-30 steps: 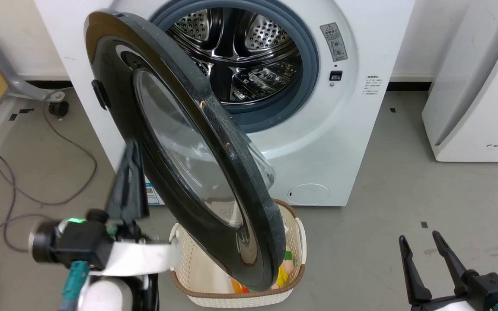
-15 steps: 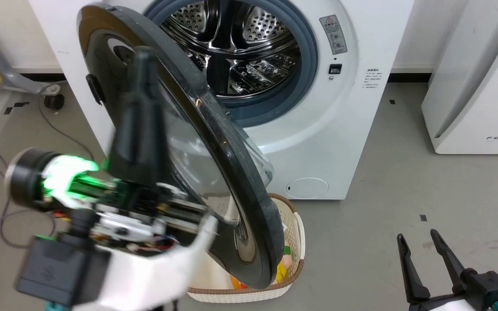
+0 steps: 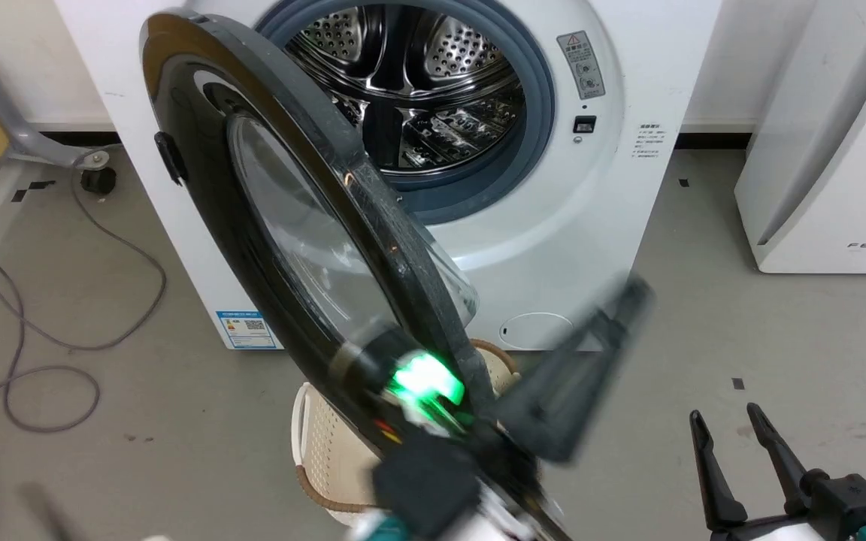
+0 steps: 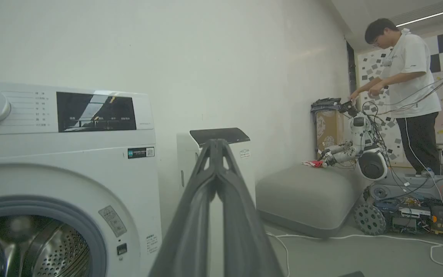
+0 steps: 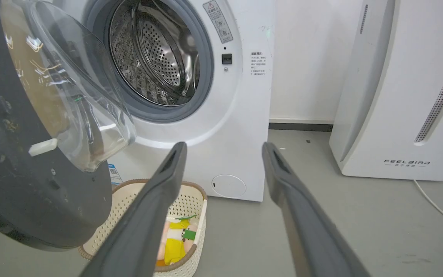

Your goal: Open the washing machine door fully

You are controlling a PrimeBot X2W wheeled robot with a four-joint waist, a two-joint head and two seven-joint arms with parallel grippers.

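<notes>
Beyond the left gripper (image 4: 216, 148), fingers pressed together, its wrist view shows a person (image 4: 408, 77) to the right. Right of the spread-open right gripper (image 5: 224, 148), a white appliance (image 5: 394, 88) bears a logo (image 5: 406, 162) beginning FEEL.

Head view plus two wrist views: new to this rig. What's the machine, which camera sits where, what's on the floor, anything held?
It is a wheeled two-armed robot facing a white washing machine. The head view looks down from its head; each wrist view looks along that arm's gripper. The washing machine door stands partly open. The left gripper is shut and empty, and blurred in the head view. The right gripper is open and empty. On the floor sit a cream basket holding yellow items and a white appliance.
</notes>
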